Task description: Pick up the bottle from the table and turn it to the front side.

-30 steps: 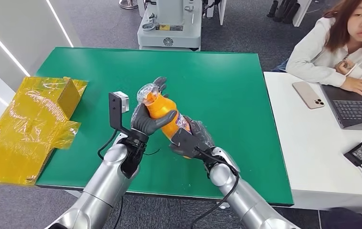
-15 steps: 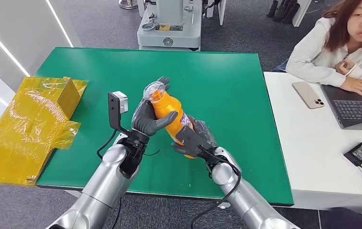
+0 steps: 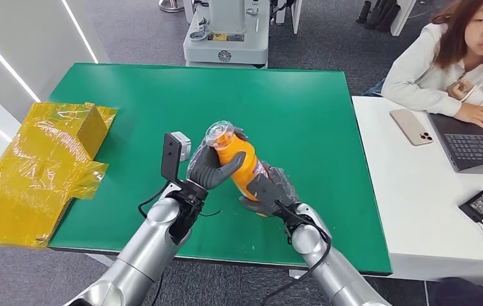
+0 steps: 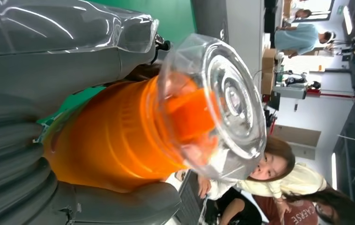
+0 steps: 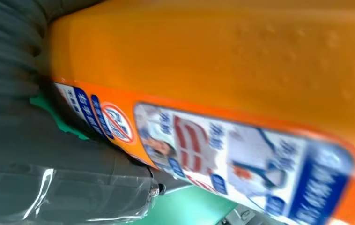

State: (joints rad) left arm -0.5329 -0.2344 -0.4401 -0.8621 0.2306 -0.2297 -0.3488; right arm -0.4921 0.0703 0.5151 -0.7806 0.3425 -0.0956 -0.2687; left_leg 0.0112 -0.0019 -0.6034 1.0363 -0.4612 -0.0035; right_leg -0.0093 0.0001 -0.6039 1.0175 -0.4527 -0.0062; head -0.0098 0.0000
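An orange bottle [image 3: 241,162] with a clear cap [image 3: 219,134] is held tilted above the green table [image 3: 302,102], cap end toward the far left. My left hand [image 3: 212,167] grips its upper part just below the cap. My right hand [image 3: 271,190] grips the lower part, where the label is. In the left wrist view the bottle [image 4: 119,136] and its clear cap [image 4: 222,103] sit between the thumb and fingers. The right wrist view looks close at the bottle's orange body [image 5: 222,61] and its blue and white label [image 5: 241,159].
A crumpled yellow plastic-wrapped box [image 3: 41,166] lies at the table's left edge. A person [image 3: 455,57] sits at the white desk [image 3: 417,204] on the right, with a phone [image 3: 411,126], a laptop [image 3: 475,143] and a charger [image 3: 481,203] on it.
Both hands have carried the bottle a little to the right and nearer upright; its cap end has moved rightward and slightly nearer me. Both grips hold unchanged.
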